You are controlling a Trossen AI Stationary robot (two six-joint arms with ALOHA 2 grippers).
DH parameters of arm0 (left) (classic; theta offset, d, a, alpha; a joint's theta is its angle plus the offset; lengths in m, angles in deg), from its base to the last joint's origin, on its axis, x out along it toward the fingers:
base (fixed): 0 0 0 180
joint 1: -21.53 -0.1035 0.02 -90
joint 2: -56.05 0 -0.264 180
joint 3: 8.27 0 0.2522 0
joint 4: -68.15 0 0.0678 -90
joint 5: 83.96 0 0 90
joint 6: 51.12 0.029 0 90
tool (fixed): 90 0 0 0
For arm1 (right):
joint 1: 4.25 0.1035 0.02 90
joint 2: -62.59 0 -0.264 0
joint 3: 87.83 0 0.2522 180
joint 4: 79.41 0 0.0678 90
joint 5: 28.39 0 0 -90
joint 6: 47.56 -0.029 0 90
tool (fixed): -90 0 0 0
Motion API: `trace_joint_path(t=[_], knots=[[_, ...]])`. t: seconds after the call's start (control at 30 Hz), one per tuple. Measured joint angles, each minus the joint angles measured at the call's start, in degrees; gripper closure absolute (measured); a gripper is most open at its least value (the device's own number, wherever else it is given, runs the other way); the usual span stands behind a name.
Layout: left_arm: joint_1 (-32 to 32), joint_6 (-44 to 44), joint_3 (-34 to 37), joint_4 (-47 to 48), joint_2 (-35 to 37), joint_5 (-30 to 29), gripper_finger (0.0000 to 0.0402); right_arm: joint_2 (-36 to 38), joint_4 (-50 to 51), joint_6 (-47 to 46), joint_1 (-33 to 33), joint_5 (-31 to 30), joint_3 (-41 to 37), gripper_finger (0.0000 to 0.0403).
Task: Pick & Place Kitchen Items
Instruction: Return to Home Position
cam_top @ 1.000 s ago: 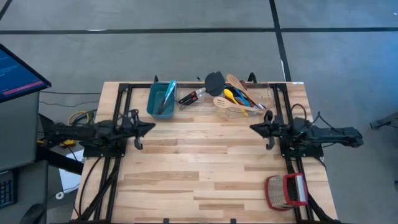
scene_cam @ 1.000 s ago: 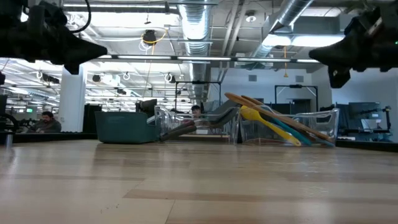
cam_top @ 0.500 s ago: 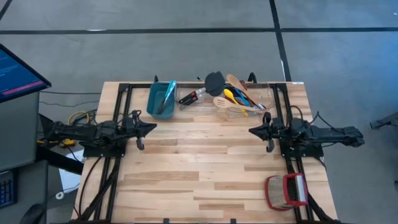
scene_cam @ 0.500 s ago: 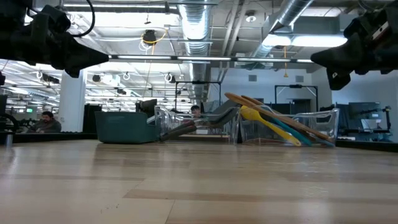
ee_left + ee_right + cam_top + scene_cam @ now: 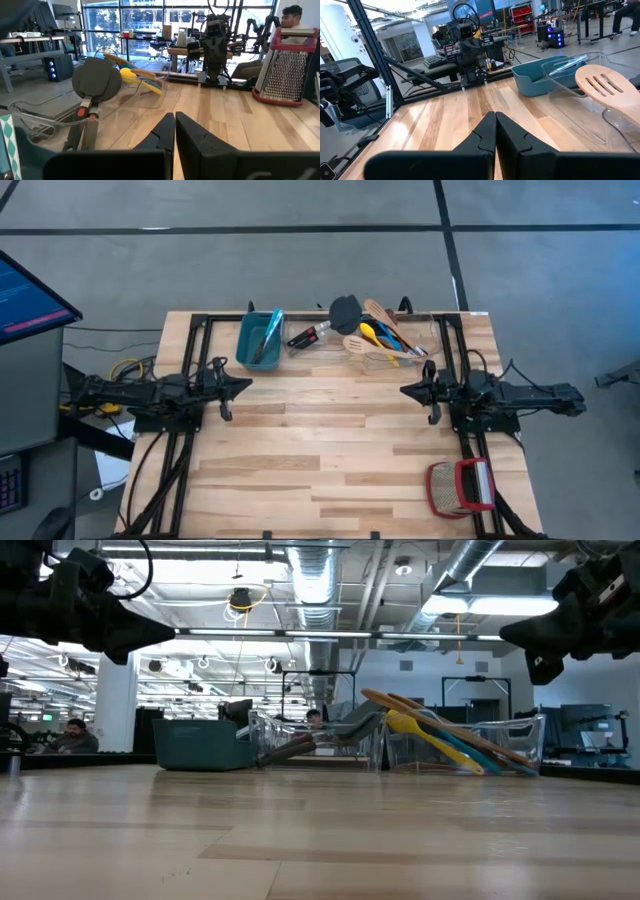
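The kitchen items [image 5: 368, 328] lie heaped at the table's far middle. They include a black round-headed spatula [image 5: 96, 80], wooden spoons [image 5: 400, 702], a yellow spoon [image 5: 131, 75] and a slotted wooden turner [image 5: 604, 86]. They lean in clear plastic trays [image 5: 505, 745]. My left gripper [image 5: 247, 384] hovers shut over the table's left part, pointing level toward the right. My right gripper [image 5: 403, 390] hovers shut over the right part, facing it. In both wrist views the fingertips [image 5: 174, 117] [image 5: 495, 116] meet with nothing between them.
A teal bin [image 5: 260, 338] stands at the far left of the utensil heap, with a pale long thing in it. A red-handled metal grater [image 5: 460, 485] lies at the near right corner. Bare wood lies between the two grippers and toward the near edge.
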Motion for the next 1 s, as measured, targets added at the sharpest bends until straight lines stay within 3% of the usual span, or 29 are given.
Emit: trace_joint_path(t=[1.0], knots=[[0.00,0.01,0.02,-0.62,0.00,0.11,0.0400,0.00,0.04,-0.02,0.00,-0.09,0.00,0.0403]])
